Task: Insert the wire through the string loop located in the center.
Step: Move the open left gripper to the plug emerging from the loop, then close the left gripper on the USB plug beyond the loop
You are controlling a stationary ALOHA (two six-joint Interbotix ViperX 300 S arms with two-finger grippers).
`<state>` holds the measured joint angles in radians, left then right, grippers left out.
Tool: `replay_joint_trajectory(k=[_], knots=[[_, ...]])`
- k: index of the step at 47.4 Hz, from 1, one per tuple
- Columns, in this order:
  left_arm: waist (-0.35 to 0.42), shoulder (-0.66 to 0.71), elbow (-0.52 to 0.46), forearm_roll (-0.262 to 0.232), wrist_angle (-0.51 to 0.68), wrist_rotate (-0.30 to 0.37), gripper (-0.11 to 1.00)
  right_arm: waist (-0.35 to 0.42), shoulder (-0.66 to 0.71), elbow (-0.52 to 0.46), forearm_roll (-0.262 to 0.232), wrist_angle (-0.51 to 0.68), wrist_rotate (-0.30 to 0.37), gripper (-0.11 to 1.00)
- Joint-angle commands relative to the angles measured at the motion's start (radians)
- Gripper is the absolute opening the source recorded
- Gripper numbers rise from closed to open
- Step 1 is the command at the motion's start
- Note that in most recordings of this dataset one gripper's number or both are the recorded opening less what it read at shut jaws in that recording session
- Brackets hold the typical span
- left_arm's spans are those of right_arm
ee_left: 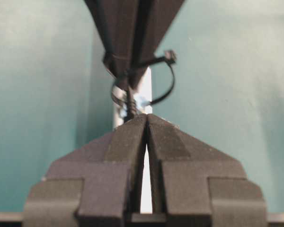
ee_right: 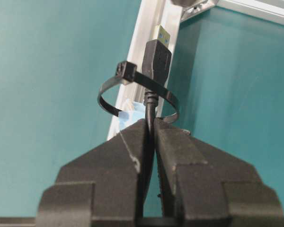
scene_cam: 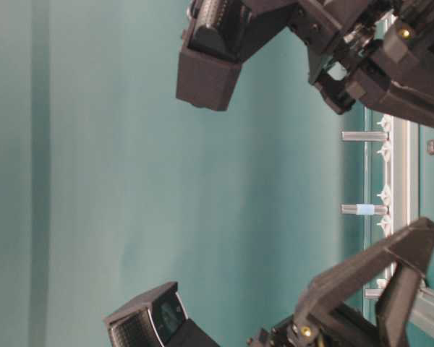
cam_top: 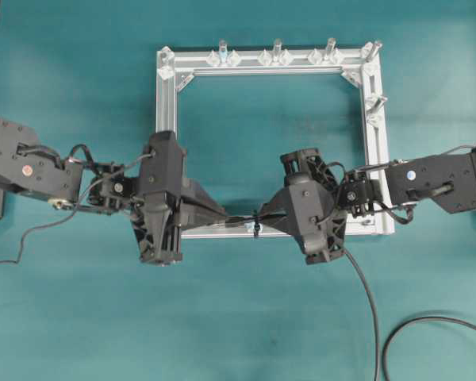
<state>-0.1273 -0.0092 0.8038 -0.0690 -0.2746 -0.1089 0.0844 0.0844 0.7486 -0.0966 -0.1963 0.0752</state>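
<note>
From overhead I have both arms reaching in level from the sides and meeting over the near bar of the frame (cam_top: 168, 119); the left gripper (cam_top: 222, 214) points right, the right gripper (cam_top: 271, 221) points left, and the loop (cam_top: 255, 225) sits between their tips, on that bar; the right arm's body lies across the bar's right part and the left arm's across its left corner, so most of the bar is hidden from above; three pegs (cam_top: 277, 49) stand along the far bar and more at the right corner, well apart from the work; a grey cable (cam_top: 365, 302) trails from the right arm over the teal surface (cam_top: 79, 95).

In the right wrist view my right jaws are narrow and pinch the wire (ee_right: 150, 124) just behind its plug (ee_right: 156, 56); the plug has passed up through the loop (ee_right: 132, 92) and its gold tip points away along the bar; a scrap of blue tape (ee_right: 132, 112) shows under the loop.

The left wrist view shows the left jaws pressed together with nothing visible between them; the loop (ee_left: 163, 80) hangs just past their tips, with the right gripper's fingers (ee_left: 132, 33) beyond; the overhead view gives none of this detail; the table-level view shows only arm bodies and pegs.
</note>
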Motion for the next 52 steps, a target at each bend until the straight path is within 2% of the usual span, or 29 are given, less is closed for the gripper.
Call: replay_joint_trajectory(k=[1,22,25,33,35,52], knots=[[-0.008,-0.025,-0.021,0.005,0.015,-0.003,0.00,-0.003,-0.014,-0.020,-0.002,-0.009,-0.002,0.07],[0.000,-0.015,-0.041,0.005,0.117,-0.003,0.01,-0.003,-0.014,-0.018,-0.002,-0.017,-0.002,0.07],[-0.002,-0.011,-0.046,0.003,0.115,-0.003,0.10,-0.002,-0.012,-0.018,-0.002,-0.017,-0.002,0.07],[0.000,0.000,-0.060,0.005,0.117,0.000,0.54,-0.002,-0.014,-0.017,-0.002,-0.018,-0.002,0.07],[0.000,0.002,-0.063,0.005,0.117,0.000,0.62,-0.003,-0.014,-0.017,-0.002,-0.018,-0.002,0.07],[-0.002,0.032,-0.106,0.005,0.140,0.002,0.65,-0.002,-0.014,-0.014,-0.002,-0.021,-0.002,0.07]])
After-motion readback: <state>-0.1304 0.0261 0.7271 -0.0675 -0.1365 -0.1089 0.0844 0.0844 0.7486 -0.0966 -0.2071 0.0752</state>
